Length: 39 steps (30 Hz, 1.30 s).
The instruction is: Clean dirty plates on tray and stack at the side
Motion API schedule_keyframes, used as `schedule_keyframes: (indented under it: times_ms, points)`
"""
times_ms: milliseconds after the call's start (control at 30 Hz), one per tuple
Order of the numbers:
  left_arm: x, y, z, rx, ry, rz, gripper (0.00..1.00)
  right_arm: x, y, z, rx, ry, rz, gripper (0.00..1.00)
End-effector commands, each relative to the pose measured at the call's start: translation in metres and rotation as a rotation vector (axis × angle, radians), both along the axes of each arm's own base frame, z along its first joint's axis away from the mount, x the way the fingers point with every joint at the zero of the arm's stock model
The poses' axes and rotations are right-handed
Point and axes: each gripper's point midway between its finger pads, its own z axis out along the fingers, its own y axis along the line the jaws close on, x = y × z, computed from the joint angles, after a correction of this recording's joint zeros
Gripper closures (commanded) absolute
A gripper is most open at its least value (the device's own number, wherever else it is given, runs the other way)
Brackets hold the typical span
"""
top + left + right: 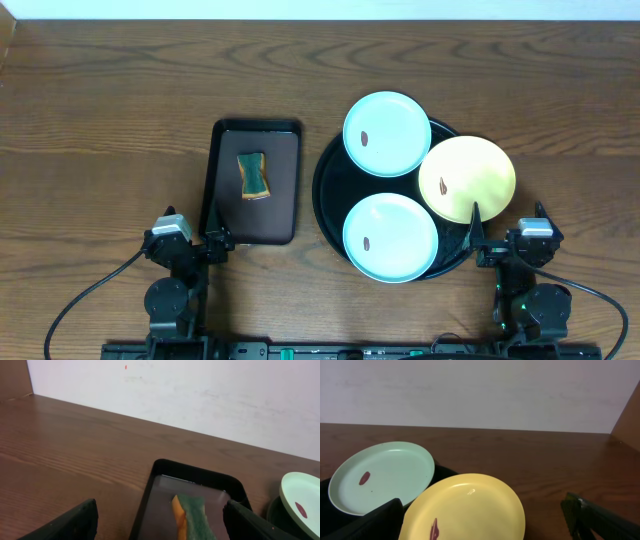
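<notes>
The round black tray holds three plates, each with a small brown smear. A mint-green plate lies at the back and shows in the right wrist view. Another mint-green plate lies at the front. A pale yellow plate lies on the right rim and shows in the right wrist view. My left gripper is open and empty at the near end of the small rectangular tray. My right gripper is open and empty just in front of the yellow plate.
A dark-brown rectangular tray left of the black tray holds a green and orange sponge, also in the left wrist view. A white wall stands behind the wooden table.
</notes>
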Motion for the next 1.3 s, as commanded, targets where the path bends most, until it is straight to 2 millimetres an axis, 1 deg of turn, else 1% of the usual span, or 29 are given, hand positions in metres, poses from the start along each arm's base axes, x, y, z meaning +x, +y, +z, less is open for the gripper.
schedule_keyframes:
  times_ms: [0,133,267,333,400,467,500,533,567,600,633,700,733,833,900,967,1033,1067,1100,1133,1200,1267]
  points:
    - [-0.002,0.003,-0.018,0.021,0.064,0.011,0.19,0.0,-0.002,0.0,0.012,0.0,-0.012,0.01]
    - [-0.002,0.003,-0.018,0.021,0.064,0.011,0.2,0.0,-0.002,0.0,0.012,0.0,-0.012,0.01]
    - [0.0,0.001,-0.008,0.015,0.02,0.001,0.19,0.0,-0.002,0.0,0.012,0.0,-0.012,0.01]
    - [0.001,-0.009,-0.008,0.001,0.02,-0.055,0.19,0.0,-0.002,0.001,0.013,-0.006,-0.012,0.01]
    - [0.0,-0.027,-0.007,-0.012,0.018,-0.16,0.19,0.0,-0.002,0.002,0.013,-0.01,-0.01,0.01]
    - [-0.001,-0.037,-0.005,-0.021,0.011,-0.215,0.19,0.0,0.006,0.0,0.016,-0.003,0.038,0.01]
    - [-0.002,-0.045,-0.001,-0.049,-0.006,-0.259,0.19,-0.001,0.013,-0.002,0.019,0.008,0.076,0.01]
    - [-0.003,-0.05,0.005,-0.073,-0.026,-0.292,0.19,-0.001,0.02,-0.002,0.034,0.007,0.115,0.01]
    - [-0.004,-0.058,0.018,-0.091,-0.071,-0.339,0.19,-0.001,0.024,-0.001,0.061,0.004,0.14,0.01]
    - [-0.006,-0.062,0.027,-0.101,-0.1,-0.363,0.19,-0.002,0.029,0.002,0.081,-0.004,0.165,0.01]
    - [-0.008,-0.064,0.048,-0.13,-0.152,-0.377,0.19,-0.004,0.044,0.01,0.106,-0.03,0.251,0.01]
    - [-0.012,-0.064,0.069,-0.165,-0.184,-0.379,0.19,-0.011,0.065,0.027,0.119,-0.089,0.385,0.01]
    - [-0.014,-0.064,0.078,-0.174,-0.194,-0.379,0.19,-0.013,0.069,0.032,0.134,-0.104,0.41,0.01]
    - [-0.019,-0.064,0.108,-0.2,-0.2,-0.38,0.19,-0.023,0.078,0.064,0.244,-0.15,0.478,0.01]
    - [-0.018,-0.064,0.123,-0.212,-0.156,-0.375,0.19,-0.032,0.086,0.084,0.239,-0.157,0.531,0.01]
    - [-0.013,-0.066,0.136,-0.237,-0.031,-0.371,0.19,-0.038,0.088,0.105,0.242,-0.106,0.546,0.01]
    - [-0.007,-0.074,0.145,-0.248,0.1,-0.405,0.19,-0.039,0.088,0.118,0.233,-0.03,0.536,0.01]
    - [-0.003,-0.078,0.15,-0.248,0.161,-0.432,0.19,-0.038,0.088,0.124,0.228,0.018,0.53,0.01]
    - [0.003,-0.084,0.154,-0.238,0.276,-0.464,0.19,-0.032,0.089,0.132,0.238,0.119,0.519,0.01]
    - [0.007,-0.084,0.155,-0.233,0.331,-0.465,0.19,-0.028,0.089,0.137,0.251,0.179,0.512,0.01]
    - [0.016,-0.084,0.154,-0.222,0.473,-0.466,0.19,-0.017,0.089,0.143,0.273,0.313,0.495,0.01]
    - [0.023,-0.084,0.148,-0.214,0.584,-0.471,0.19,-0.006,0.09,0.147,0.294,0.446,0.479,0.01]
